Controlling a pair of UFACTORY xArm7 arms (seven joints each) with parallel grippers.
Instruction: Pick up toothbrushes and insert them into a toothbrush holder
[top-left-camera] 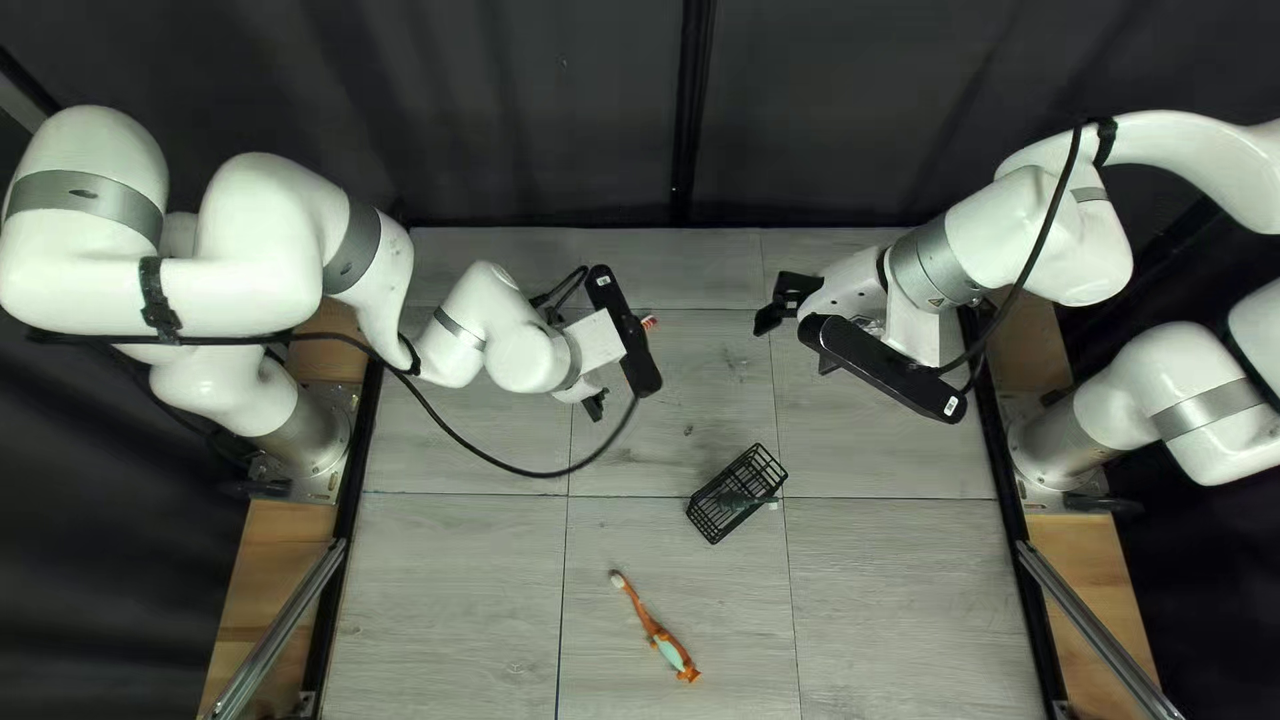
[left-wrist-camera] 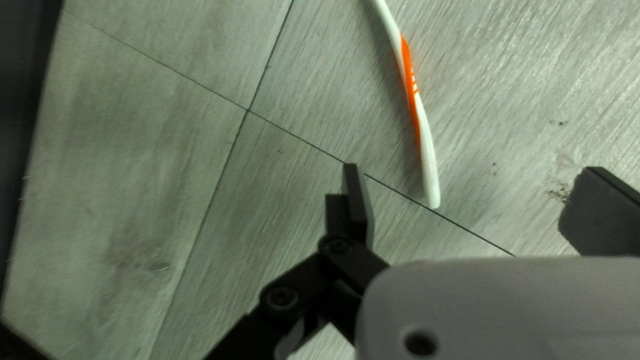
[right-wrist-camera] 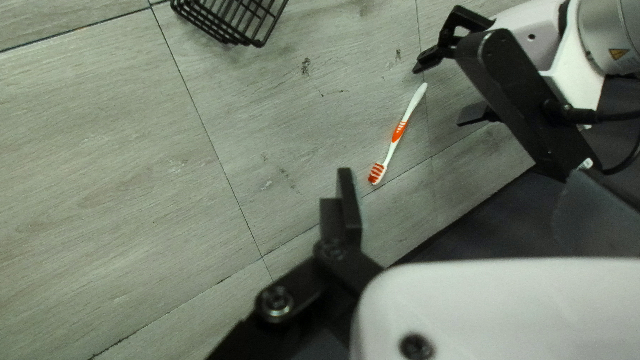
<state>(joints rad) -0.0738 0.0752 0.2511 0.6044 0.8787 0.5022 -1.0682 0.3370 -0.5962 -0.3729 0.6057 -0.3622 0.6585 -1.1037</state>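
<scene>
Toothbrushes (top-left-camera: 666, 646) on the counter (top-left-camera: 454, 600): two; one holder (top-left-camera: 727, 500). Only wrist views show the white handle (left-wrist-camera: 430, 170). Left gripper (top-left-camera: 596, 404), right gripper (top-left-camera: 796, 344): released.

Okay, so the toothbrush holder (top-left-camera: 703, 523) is around mid-table (top-left-camera: 454, 560), an item (top-left-camera: 774, 504) in it poking out on the right (can't make out what). One toothbrush (top-left-camera: 671, 651) lies in front of it, a bit left. Another toothbrush (right-wrist-camera: 399, 132) lies behind it, also left. Curtain's (top-left-camera: 534, 107) behind the table.
</scene>
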